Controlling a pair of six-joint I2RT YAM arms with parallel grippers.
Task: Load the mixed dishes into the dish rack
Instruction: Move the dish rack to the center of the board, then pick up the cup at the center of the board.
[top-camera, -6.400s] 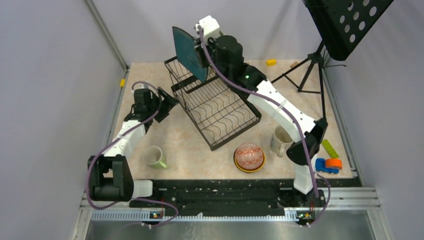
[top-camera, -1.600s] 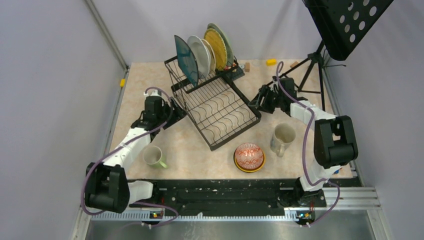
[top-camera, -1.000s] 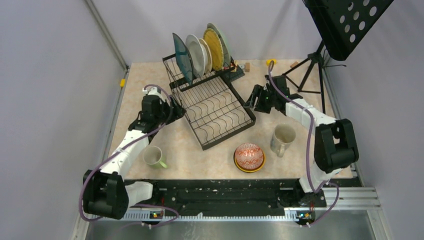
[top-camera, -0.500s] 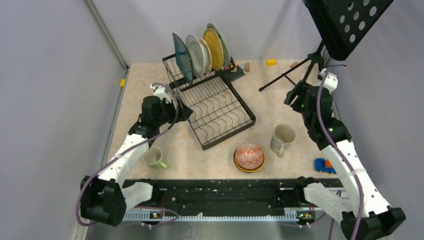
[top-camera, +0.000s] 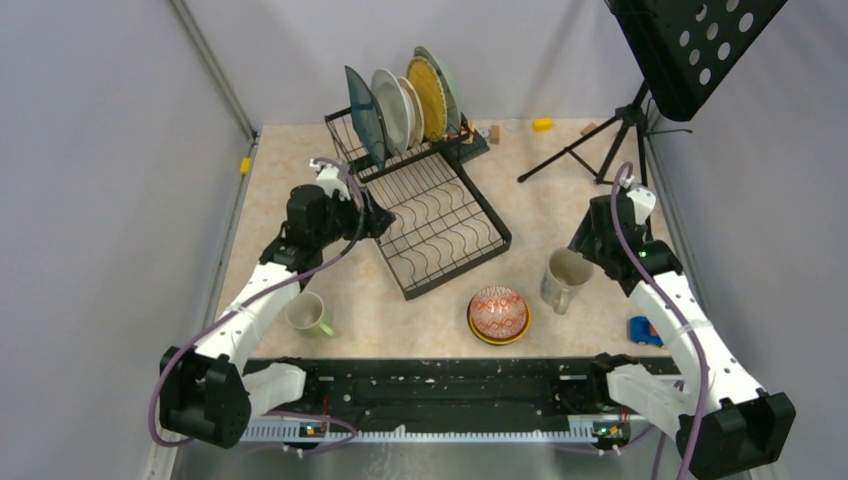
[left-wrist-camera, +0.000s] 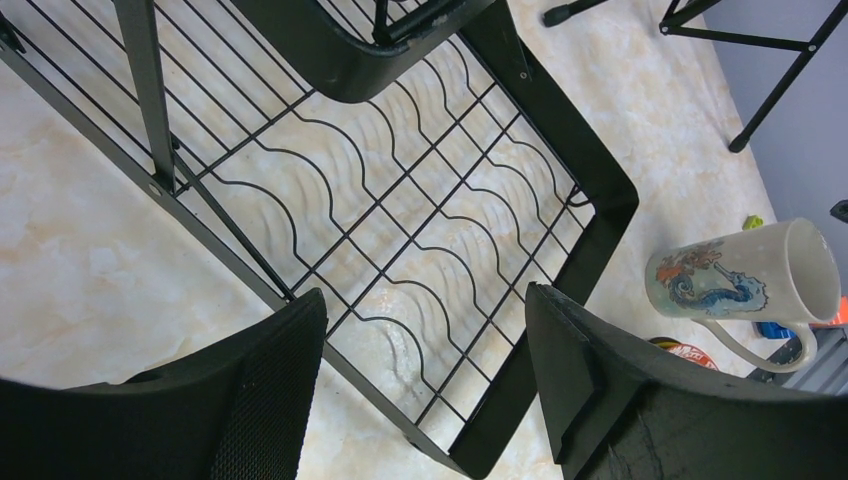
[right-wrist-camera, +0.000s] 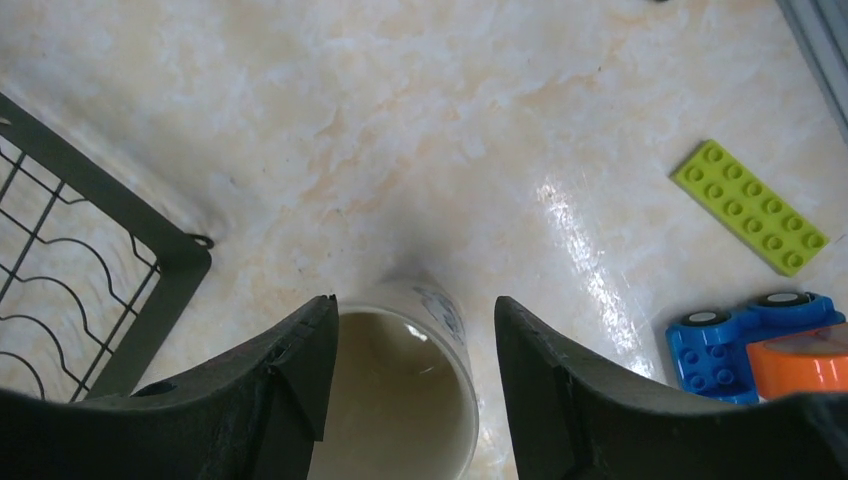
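Note:
The black wire dish rack stands mid-table. Its raised back section holds a dark teal plate, a white plate, a cream-yellow plate and a pale teal plate, all upright. My left gripper is open and empty over the rack's left edge; the left wrist view shows the rack's tray under it. My right gripper is open just above the cream mug, whose mouth lies between the open jaws. A light-green mug and a red-patterned bowl nested in a yellow-orange bowl stand near the front.
A black music stand on a tripod is at the back right. A green block and a blue toy car lie right of the cream mug. A yellow block lies at the back. The rack's corner is left of the mug.
My right arm has swung from the back right, near the tripod, forward and down over the cream mug. My left gripper has shifted slightly right over the rack's edge. The rack was earlier pushed left.

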